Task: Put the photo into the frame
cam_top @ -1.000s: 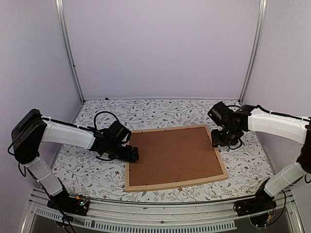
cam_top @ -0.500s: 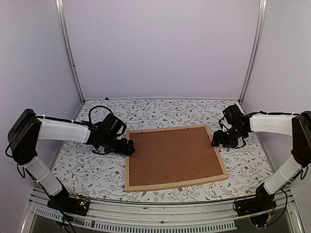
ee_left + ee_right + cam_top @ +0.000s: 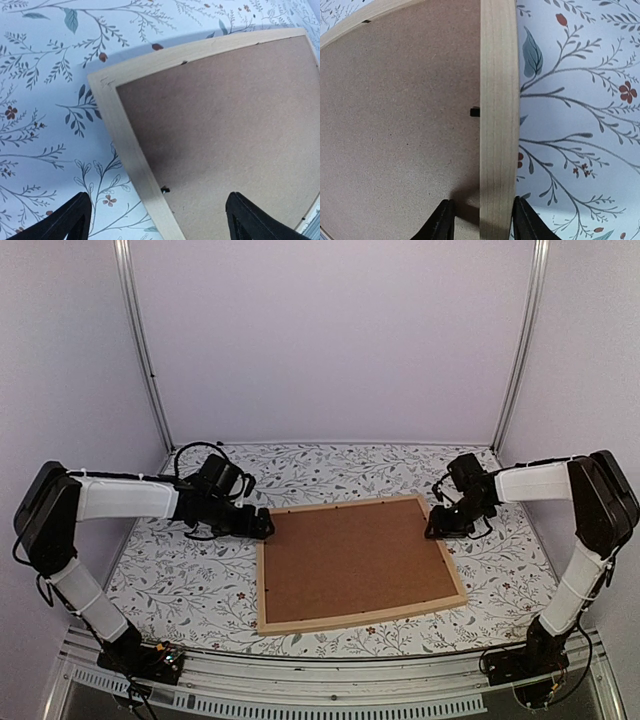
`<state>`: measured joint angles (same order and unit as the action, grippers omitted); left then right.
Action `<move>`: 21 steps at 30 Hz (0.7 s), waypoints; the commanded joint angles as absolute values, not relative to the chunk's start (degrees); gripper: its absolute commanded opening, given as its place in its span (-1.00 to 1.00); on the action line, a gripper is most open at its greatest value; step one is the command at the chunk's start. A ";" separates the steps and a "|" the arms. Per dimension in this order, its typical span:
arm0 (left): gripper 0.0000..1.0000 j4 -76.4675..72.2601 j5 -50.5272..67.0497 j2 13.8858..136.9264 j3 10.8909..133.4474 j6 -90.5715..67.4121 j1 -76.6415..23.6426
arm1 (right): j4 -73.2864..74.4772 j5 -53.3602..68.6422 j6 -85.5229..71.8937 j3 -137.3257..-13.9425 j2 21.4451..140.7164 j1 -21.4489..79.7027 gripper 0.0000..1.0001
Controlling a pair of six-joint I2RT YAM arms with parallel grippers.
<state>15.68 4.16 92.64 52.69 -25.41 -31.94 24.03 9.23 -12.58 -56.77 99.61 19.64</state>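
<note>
You have the frame (image 3: 365,620) lying flat near the middle of the worktop (image 3: 190,590), back side up. It's a little skewed to the worktop's edges, and its near long rail sits close to the near edge. The brown backing board (image 3: 355,565) sits inside the wooden rails and fills the opening.

Going further back, both arms reach in low to the frame's two far corners.

- **Left pincer (image 3: 262,528):** It's at the far-left corner with the jaws spread wide and nothing held. In its wrist view one finger (image 3: 70,220) is over the floral worktop and the other is over the board, with the left rail running between them. A small black tab (image 3: 164,190) shows at that rail's inner edge. Can't tell if the fingers touch anything.
- **Right pincer (image 3: 437,530):** It's on the right short rail, just short of the far-right corner, with the jaws partway apart and straddling the rail. The outer finger (image 3: 522,220) is up against the rail's outer edge. The inner finger (image 3: 442,220) is over the board and stands off the wood (shadow shows between them), so it isn't clamped. Another black tab (image 3: 475,111) sits at this rail's inner edge, further along.
</note>
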 commanded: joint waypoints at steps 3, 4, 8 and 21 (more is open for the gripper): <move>0.93 9.21 7.95 97.08 57.08 -18.31 -29.70 | 21.15 8.69 -6.86 -62.87 108.06 19.39 -0.30; 0.92 8.35 7.72 98.09 57.84 -17.03 -29.72 | 20.87 9.52 -6.02 -64.13 109.15 19.39 -0.34; 0.93 6.57 3.64 102.03 61.09 -12.19 -29.30 | 21.35 12.35 -0.84 -71.36 115.76 19.34 -0.45; 0.92 11.45 9.62 120.47 78.94 -2.55 -25.54 | 25.97 14.89 6.47 -87.86 122.32 18.65 0.34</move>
<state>8.93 7.25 116.86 74.63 -5.82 -26.48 23.18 16.58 6.28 -87.39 123.72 19.35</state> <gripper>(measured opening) 0.961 0.625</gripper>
